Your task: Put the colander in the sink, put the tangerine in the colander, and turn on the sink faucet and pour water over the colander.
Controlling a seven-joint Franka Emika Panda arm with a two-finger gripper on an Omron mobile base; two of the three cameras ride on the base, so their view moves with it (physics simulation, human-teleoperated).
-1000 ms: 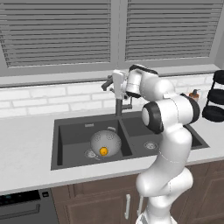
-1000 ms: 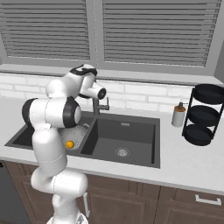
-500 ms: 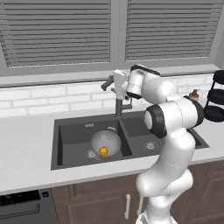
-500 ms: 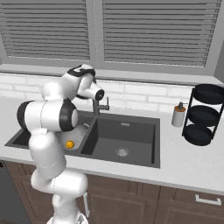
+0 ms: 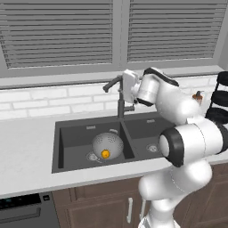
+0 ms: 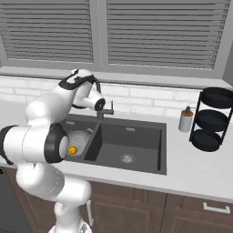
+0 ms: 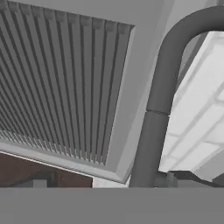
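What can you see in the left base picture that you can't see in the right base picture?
Left base view alone: the curved top of the sink faucet, and the whole left basin with the colander in full. Right base view alone: the whole white soap dispenser, the whole black tiered rack, and the right basin's drain unobstructed. Both share the dark sink, the tangerine in the colander, the window blinds, and the gripper up by the faucet.
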